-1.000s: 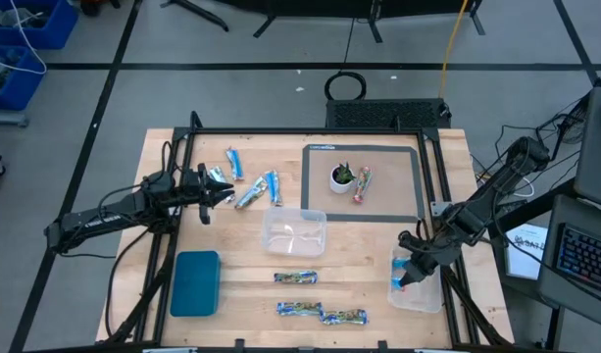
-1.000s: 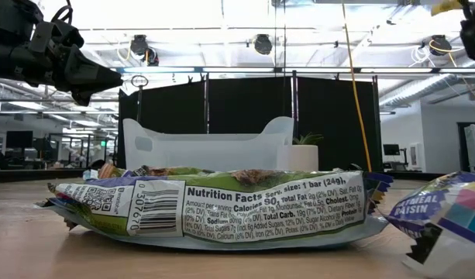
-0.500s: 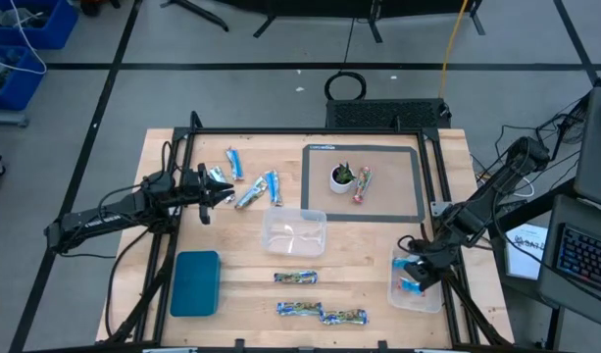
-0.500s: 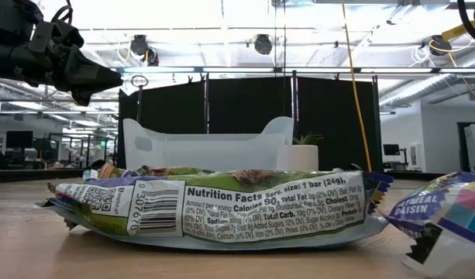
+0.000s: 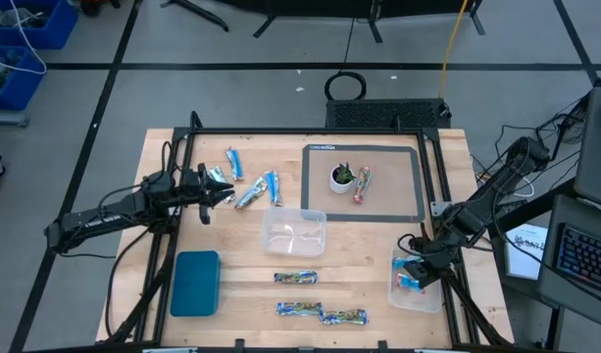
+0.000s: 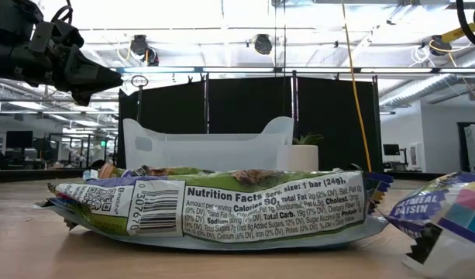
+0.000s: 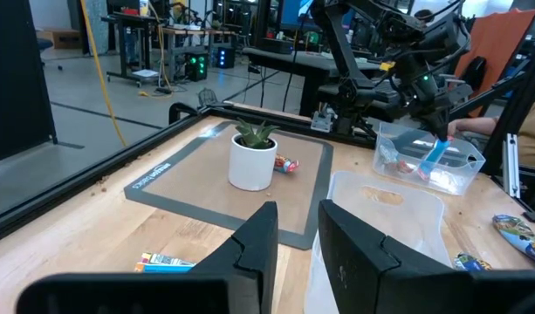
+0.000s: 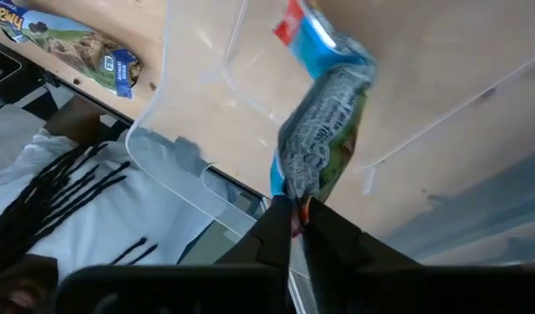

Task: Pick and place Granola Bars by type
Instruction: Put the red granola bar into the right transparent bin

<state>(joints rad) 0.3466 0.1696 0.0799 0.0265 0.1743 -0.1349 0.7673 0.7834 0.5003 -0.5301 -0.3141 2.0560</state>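
while pinched in right jaws, granola bar (image 8: 324,131) hangs inside tub (image 8: 188,187).

white plant pot (image 7: 252,161) on grey mat (image 7: 197,187), clear tubs (image 7: 428,163), dark fingers (image 7: 258,240) slightly apart

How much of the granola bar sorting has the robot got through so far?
Barely begun. The right end effector holds a blue bar down inside the clear tub at the table's right edge; what else lies there is unclear. Blue bars near the left end effector, the red bar by the plant pot, and three patterned bars remain unsorted. The middle tub looks empty.
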